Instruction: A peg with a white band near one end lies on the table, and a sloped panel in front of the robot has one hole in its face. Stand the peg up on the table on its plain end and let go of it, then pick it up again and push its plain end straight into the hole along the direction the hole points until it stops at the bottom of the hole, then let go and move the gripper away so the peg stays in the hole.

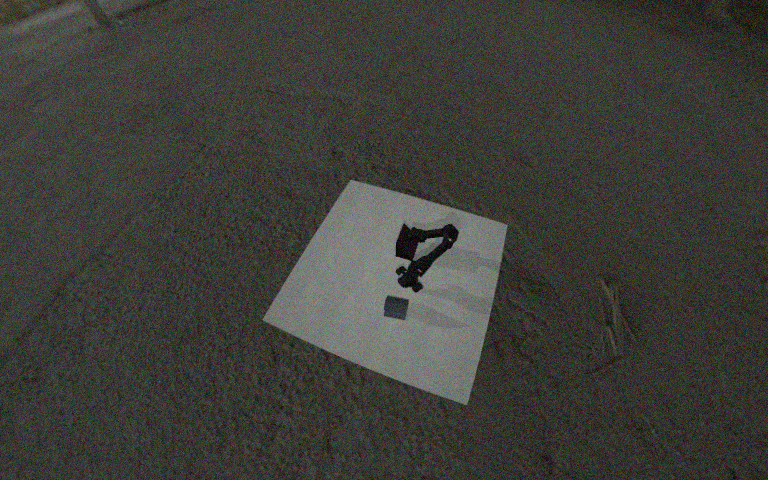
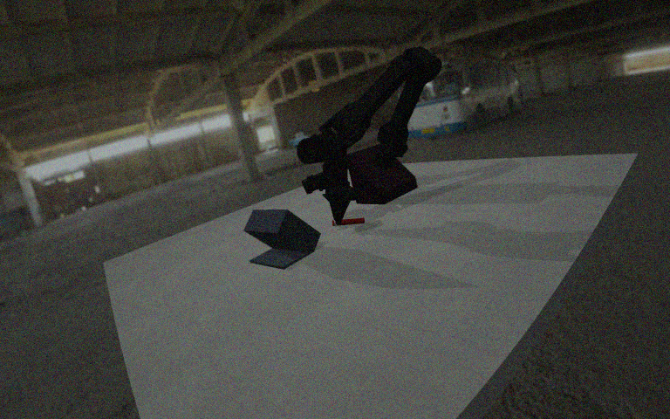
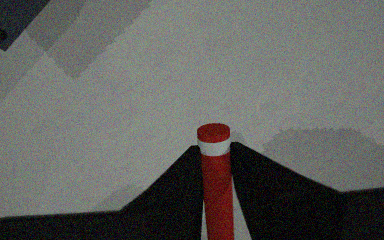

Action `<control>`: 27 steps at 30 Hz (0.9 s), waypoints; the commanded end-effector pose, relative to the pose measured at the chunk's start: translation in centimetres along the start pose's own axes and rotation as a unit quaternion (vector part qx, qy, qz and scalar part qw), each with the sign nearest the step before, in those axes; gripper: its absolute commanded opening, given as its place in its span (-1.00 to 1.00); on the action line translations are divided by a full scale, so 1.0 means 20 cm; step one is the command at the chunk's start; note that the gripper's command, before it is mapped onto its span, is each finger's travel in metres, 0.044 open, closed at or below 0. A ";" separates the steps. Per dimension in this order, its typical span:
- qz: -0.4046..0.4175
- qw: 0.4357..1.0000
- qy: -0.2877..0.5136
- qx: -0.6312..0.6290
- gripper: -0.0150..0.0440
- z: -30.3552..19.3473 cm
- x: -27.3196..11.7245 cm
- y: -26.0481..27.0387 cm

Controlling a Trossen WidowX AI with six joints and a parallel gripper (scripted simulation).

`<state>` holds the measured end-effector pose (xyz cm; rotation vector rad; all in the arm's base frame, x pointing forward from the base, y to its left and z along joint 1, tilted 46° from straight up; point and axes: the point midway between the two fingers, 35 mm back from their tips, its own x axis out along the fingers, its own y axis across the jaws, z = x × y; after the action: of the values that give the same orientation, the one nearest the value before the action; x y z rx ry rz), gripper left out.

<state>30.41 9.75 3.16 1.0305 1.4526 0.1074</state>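
Observation:
The red peg (image 2: 354, 221) (image 3: 218, 200) lies nearly flat, low over the table. Its white band (image 3: 215, 148) is near the end that faces up the wrist view. My gripper (image 2: 338, 223) (image 3: 214, 153) is shut on the peg close to this band, with one finger on each side. Whether the peg touches the table cannot be told. The plain end is cut off in the wrist view. The dark blue-grey sloped panel (image 1: 395, 307) (image 2: 281, 230) stands beyond the gripper, its corner at the wrist view's top left (image 3: 17, 15). Its hole is not clearly visible.
The pale table top (image 1: 339, 283) (image 2: 222, 320) bears the panel and the arm's dark base (image 1: 405, 244) (image 2: 380, 177). The panel has a flat foot plate (image 2: 279, 258) on the table. Shadows of the arm and panel fall across the table.

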 end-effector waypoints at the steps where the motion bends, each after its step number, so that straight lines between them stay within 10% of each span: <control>1: 0.000 1.000 -0.019 0.002 -0.32 -0.01 -0.01 0.00; 27: 0.000 0.991 -0.132 0.003 -0.32 -0.06 -0.08 0.00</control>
<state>29.27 9.35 4.49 1.0073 1.2414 -0.0156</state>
